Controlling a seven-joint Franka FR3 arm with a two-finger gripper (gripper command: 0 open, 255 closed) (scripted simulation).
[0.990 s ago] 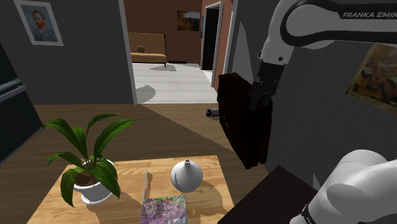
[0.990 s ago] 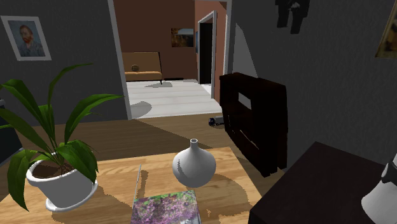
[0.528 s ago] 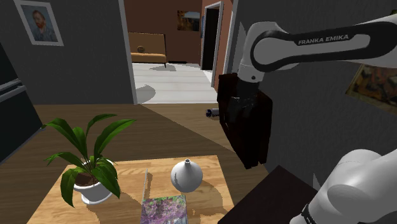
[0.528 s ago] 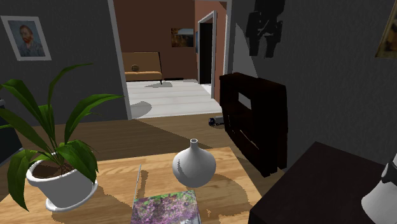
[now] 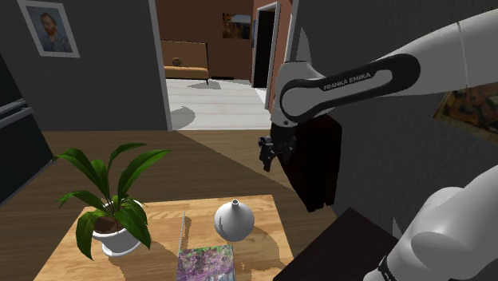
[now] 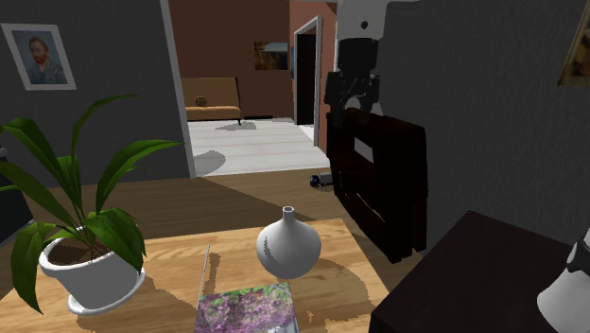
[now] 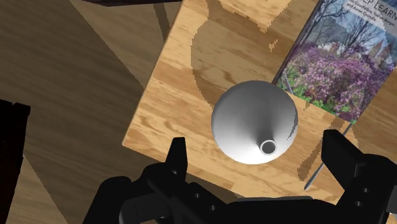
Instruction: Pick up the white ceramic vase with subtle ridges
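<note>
Hovering above the light wooden table [image 5: 160, 222], just right of the shoulder view's centre, the all-black two-finger hand [image 5: 270, 152] has its fingers spread apart and empty. The round white narrow-necked vase [image 5: 234, 219] stands upright at that view's bottom centre, just beside a book with purple flowers on its cover [image 5: 205, 263]. A leafy potted plant [image 5: 112, 203] sits lower left.

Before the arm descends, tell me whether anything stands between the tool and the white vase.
Nothing visible does. The open tool hangs in the air above the vase, which stands free on the wooden table. The book lies beside the vase and the potted plant stands toward the shoulder view's left, both outside the path.
</note>
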